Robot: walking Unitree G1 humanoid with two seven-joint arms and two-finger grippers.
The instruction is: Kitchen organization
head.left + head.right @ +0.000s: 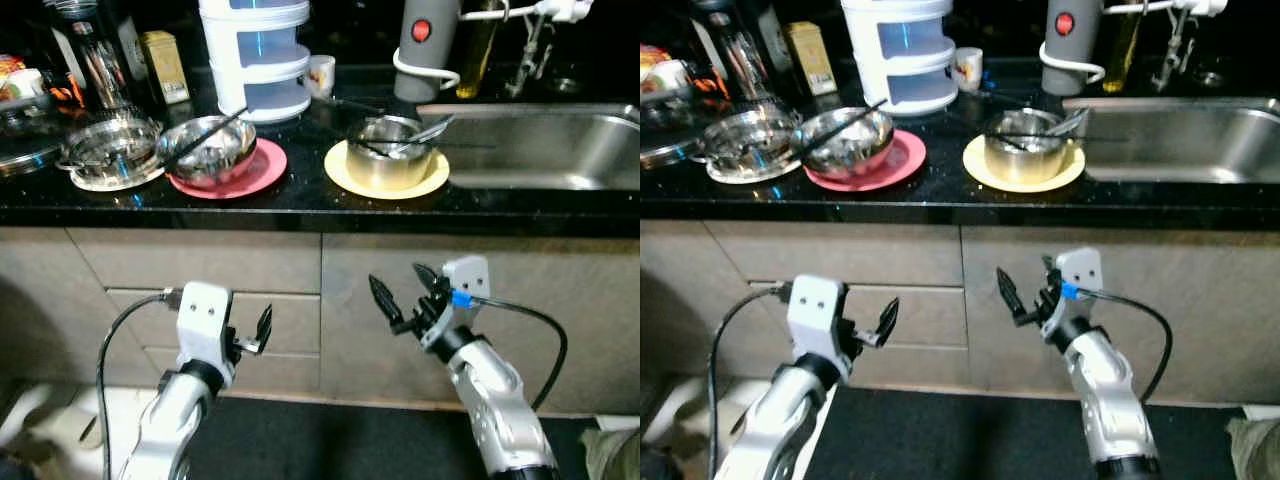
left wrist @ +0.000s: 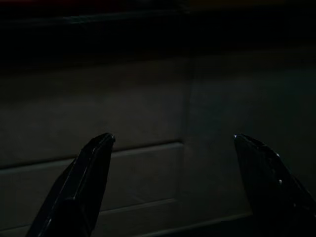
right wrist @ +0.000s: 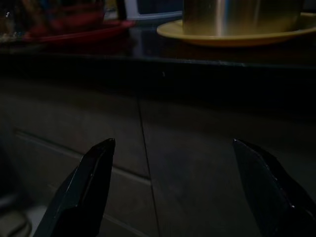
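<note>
Grippers come first, nearest to you. Your left gripper (image 1: pixel 262 325) hangs low in front of the grey cabinet drawers (image 1: pixel 270 300), and its wrist view shows its jaws spread wide with nothing between them. Your right gripper (image 1: pixel 405 295) sits a bit higher, in front of the grey cabinet door (image 1: pixel 450 260), and its jaws are spread wide and empty too. Both are held below the black stone surface (image 1: pixel 300 195), likely because you have not picked a thing to move yet.

Next, look up at the surface. Near its front edge a round steel bowl with a spoon in it (image 1: pixel 385 150) stands on a flat yellow plate (image 1: pixel 340 170). It is right above your right gripper, so that arm looks best for it. To its left a shiny steel bowl with black chopsticks across it (image 1: pixel 205 145) rests on a round pink plate (image 1: pixel 260 170). Further left a steel dish with handles (image 1: pixel 105 145) sits on a pale plate.

The plates seem to be there to catch drips.

On the right, the steel sink (image 1: pixel 560 140) is set into the surface, just beside the yellow plate. Dirty bowls may belong there.

At the back stand a tall white stacked container (image 1: pixel 255 50), a small white cup (image 1: pixel 322 75) and a grey machine with a red button (image 1: pixel 425 45).
</note>
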